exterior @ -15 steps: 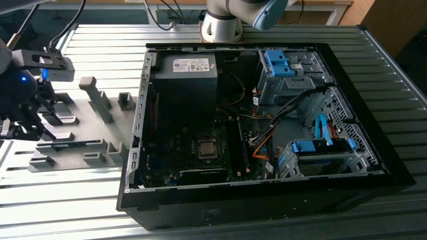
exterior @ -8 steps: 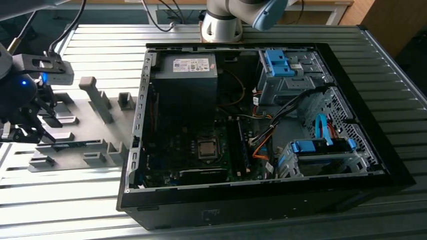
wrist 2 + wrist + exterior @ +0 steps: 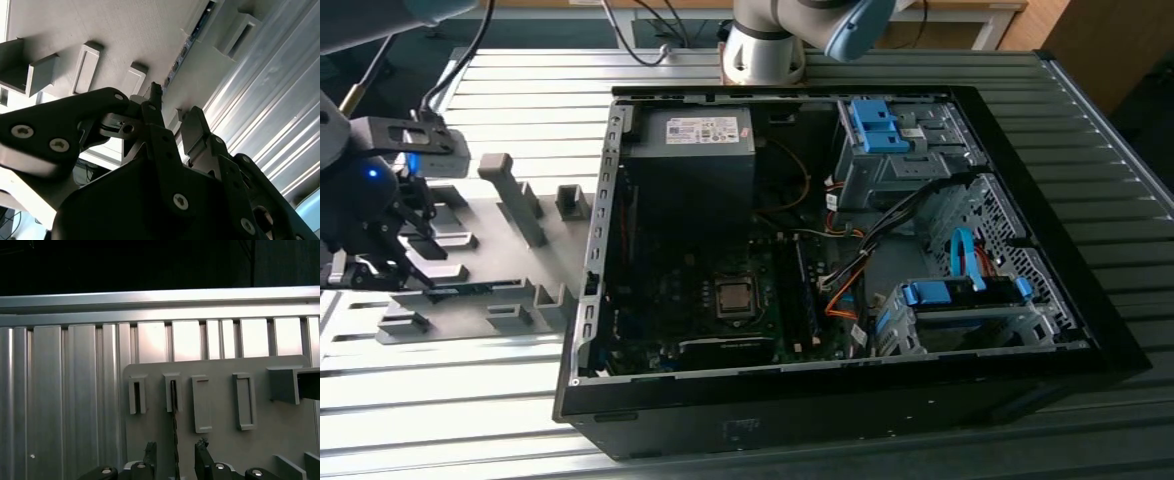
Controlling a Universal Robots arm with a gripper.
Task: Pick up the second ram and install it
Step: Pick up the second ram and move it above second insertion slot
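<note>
Second ram (image 3: 174, 432) (image 3: 186, 45) on its long edge in a narrow slot of the grey holder plate (image 3: 220, 445) (image 3: 125, 35), not yet lifted. Edge-on in the first wrist view: a thin dark line running from the slot into the gap of the gripper (image 3: 175, 445). More slantwise in the second wrist view: a slim blue-green strip with small dark parts along it.

Gripper (image 3: 175, 102) low over the plate and straddling the ram, fingers (image 3: 201, 452) apart, one on either side. Bare plate visible between each finger and the stick in the first wrist view, so no clamping seen.

Around the ram, other raised grey holders and empty-looking slots on the same plate. Under the plate, a ribbed aluminium desk (image 3: 60, 405) (image 3: 270, 100).

In the exterior view, gripper (image 3: 394, 262) at the far end of the plate (image 3: 520, 290), toward the exterior view's left. Just beside the plate, toward the exterior view's right, an opened black computer case (image 3: 854, 415) lying on its side on the desk (image 3: 467, 400), with the motherboard's processor socket (image 3: 735, 297) near its middle and bright blue drive-bay latches (image 3: 874, 125) further across. Beyond the case, the arm's base (image 3: 767, 50).
</note>
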